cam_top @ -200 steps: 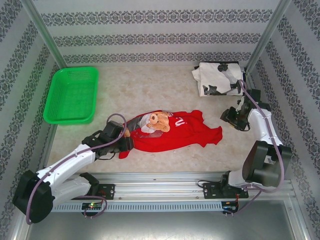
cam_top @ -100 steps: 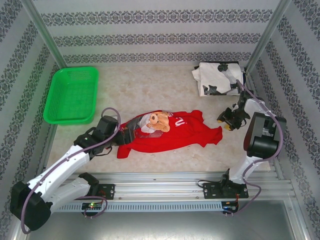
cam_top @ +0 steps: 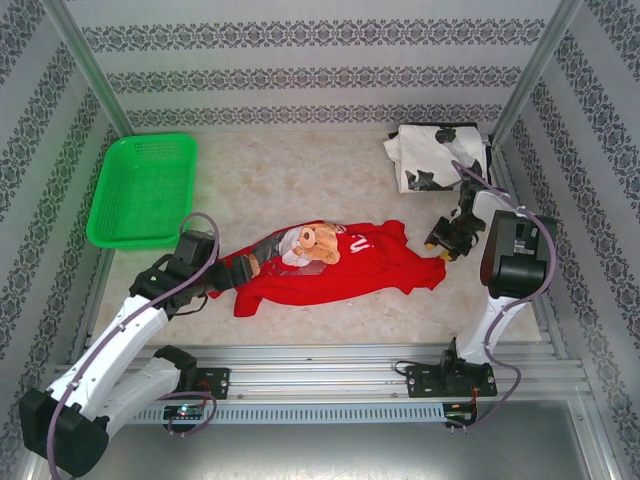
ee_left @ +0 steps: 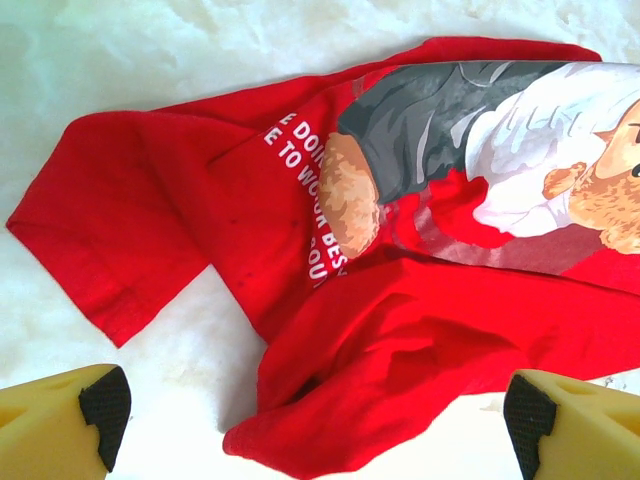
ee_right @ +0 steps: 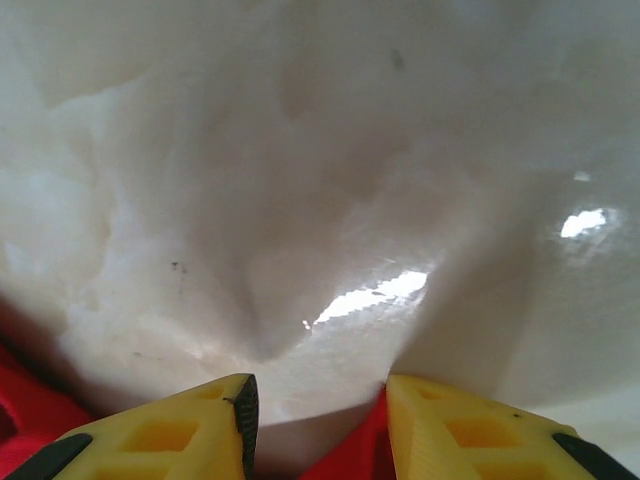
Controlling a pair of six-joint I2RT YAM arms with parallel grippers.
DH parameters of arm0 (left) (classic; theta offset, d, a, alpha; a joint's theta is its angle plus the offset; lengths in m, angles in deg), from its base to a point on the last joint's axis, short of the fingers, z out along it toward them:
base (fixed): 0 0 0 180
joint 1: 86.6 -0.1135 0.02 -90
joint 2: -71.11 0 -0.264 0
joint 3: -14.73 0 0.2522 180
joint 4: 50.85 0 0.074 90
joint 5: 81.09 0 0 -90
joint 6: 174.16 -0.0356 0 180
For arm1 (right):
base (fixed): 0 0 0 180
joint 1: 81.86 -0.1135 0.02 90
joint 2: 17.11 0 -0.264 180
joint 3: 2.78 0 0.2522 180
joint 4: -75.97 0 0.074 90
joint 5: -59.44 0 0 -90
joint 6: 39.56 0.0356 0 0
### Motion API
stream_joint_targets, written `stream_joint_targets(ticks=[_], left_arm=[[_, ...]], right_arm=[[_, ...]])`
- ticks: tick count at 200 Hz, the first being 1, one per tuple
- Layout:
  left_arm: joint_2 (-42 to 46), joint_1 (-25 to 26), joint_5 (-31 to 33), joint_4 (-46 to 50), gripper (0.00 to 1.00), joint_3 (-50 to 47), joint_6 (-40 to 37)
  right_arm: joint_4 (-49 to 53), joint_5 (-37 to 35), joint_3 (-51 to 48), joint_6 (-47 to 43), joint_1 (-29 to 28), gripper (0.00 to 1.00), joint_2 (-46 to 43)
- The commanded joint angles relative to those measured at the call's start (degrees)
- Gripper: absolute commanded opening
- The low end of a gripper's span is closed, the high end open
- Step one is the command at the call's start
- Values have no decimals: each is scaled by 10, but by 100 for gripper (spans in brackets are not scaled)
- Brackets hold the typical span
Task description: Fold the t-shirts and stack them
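The red t-shirt (cam_top: 340, 268) with the teddy-bear print lies crumpled at mid-table. My left gripper (cam_top: 232, 272) hovers at its left end, jaws wide open. In the left wrist view a bunched red corner (ee_left: 400, 350) lies between the yellow fingertips (ee_left: 95, 415), untouched by either. My right gripper (cam_top: 443, 243) is low at the shirt's right sleeve. Its jaws stand part open, with a strip of red cloth (ee_right: 350, 455) against the right finger. The white t-shirt (cam_top: 435, 158) with black blotches lies loosely folded at the back right corner.
A green mesh basket (cam_top: 145, 190) stands at the back left. Patterned walls and two metal posts close in the table. Bare marble-look tabletop (cam_top: 300, 170) lies behind the red shirt. A metal rail (cam_top: 330, 365) runs along the near edge.
My left gripper has opened wide, let go of the red shirt's left end and drawn back to the left. The right gripper has moved left onto the shirt's right sleeve, jaws narrowing.
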Motion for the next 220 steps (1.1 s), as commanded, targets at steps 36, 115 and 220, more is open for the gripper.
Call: stream_joint_targets(ticks=[36, 115, 220], left_arm=[[31, -17, 1, 50, 97, -7, 13], [25, -29, -11, 46, 97, -31, 41], [26, -38, -17, 47, 97, -48, 64]], right_arm=[[56, -45, 32, -14, 2, 41, -38], [62, -43, 24, -14, -11, 43, -27], [50, -67, 8, -12, -24, 42, 20]])
